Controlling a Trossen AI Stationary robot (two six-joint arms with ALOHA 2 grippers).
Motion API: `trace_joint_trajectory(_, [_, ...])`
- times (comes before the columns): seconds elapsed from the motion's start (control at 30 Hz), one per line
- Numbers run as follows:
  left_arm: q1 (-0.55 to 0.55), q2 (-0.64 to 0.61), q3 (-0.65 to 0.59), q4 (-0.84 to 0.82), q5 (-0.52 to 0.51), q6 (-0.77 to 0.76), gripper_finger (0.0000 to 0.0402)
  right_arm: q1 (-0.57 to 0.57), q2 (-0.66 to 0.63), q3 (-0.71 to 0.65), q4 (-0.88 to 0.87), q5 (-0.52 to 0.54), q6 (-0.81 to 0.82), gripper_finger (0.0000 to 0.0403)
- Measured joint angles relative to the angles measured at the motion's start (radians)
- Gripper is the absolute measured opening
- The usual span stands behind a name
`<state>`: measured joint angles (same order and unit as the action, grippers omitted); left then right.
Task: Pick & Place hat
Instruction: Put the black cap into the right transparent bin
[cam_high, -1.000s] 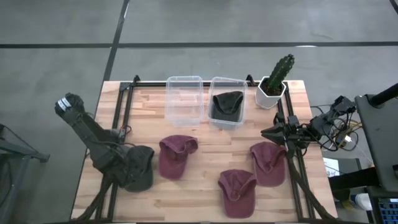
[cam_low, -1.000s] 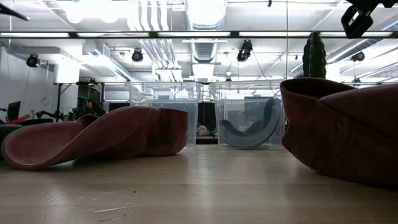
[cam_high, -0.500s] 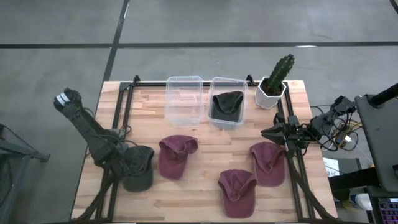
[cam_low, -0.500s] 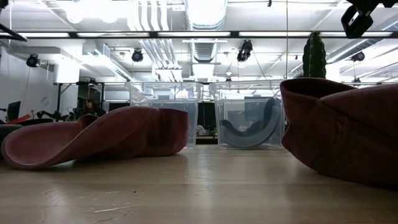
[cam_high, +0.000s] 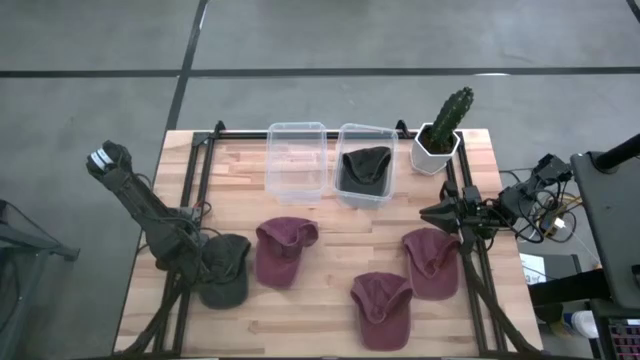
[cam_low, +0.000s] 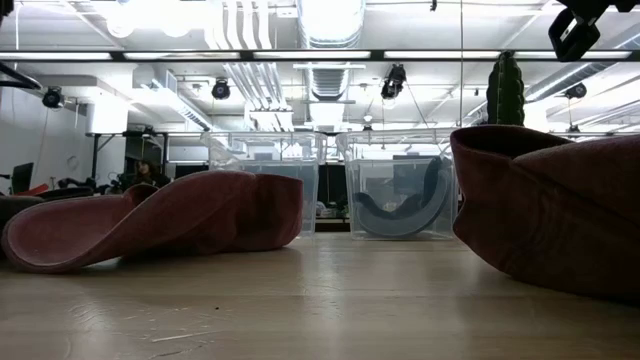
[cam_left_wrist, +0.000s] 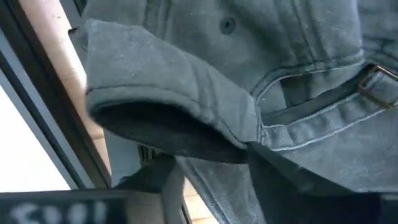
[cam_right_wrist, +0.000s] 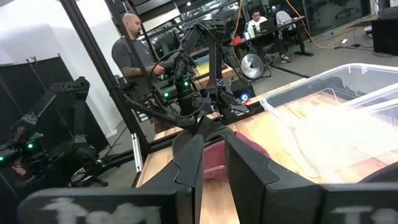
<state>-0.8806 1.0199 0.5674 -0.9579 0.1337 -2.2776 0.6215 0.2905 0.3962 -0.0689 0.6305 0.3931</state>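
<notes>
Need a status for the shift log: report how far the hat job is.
Done: one dark hat lies in the right bin. In hand: left gripper is on the green hat at the table's left edge. Left: three maroon hats on the table; the left bin is empty.

On the table (cam_high: 330, 225), two plastic bins stand side by side at the far edge: the left bin (cam_high: 296, 160) and, just right of it, the right bin (cam_high: 364, 165) with a cap (cam_high: 365, 167) inside. A potted cactus (cam_high: 441, 135) stands at the far right corner. Nearer, four caps lie in a loose row: one cap at the left edge (cam_high: 224, 270) under the left gripper (cam_high: 190, 262), which seems to touch it; a second cap (cam_high: 283, 249) just right of it; a third cap (cam_high: 382, 307) nearest the front; a fourth cap (cam_high: 433, 260) right. The right gripper (cam_high: 432, 213) waits at the right edge.
</notes>
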Motion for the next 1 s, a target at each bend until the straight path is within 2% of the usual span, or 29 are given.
trace_joint_trajectory(0.17, [0.000,0.000,0.000,-0.011,-0.001,-0.009,0.0037,0.000,0.000,0.000,0.000,0.005,0.000,0.0061])
trace_joint_trajectory(0.23, [0.000,0.000,0.001,-0.018,0.006,-0.012,0.0016,0.000,0.000,0.000,0.000,0.006,0.000,0.0061])
trace_joint_trajectory(0.4, [0.000,-0.015,0.004,-0.027,0.038,-0.022,0.0011,0.000,0.000,0.000,0.000,0.009,0.000,0.0061])
trace_joint_trajectory(0.53, [0.000,-0.036,0.053,-0.065,0.060,-0.024,0.0009,0.000,0.000,0.000,0.000,0.009,0.000,0.0061])
trace_joint_trajectory(0.8, [0.000,-0.049,0.347,-0.358,0.077,-0.027,0.0009,0.000,0.000,0.000,0.000,0.009,0.000,0.0061])
trace_joint_trajectory(0.9, [0.000,-0.043,0.478,-0.434,0.016,-0.027,0.0009,0.000,0.000,0.000,0.000,0.009,0.000,0.0061])
trace_joint_trajectory(1.0, [0.000,-0.033,0.593,-0.467,-0.118,-0.015,0.0009,0.000,0.000,0.000,0.000,0.009,0.000,0.0061])
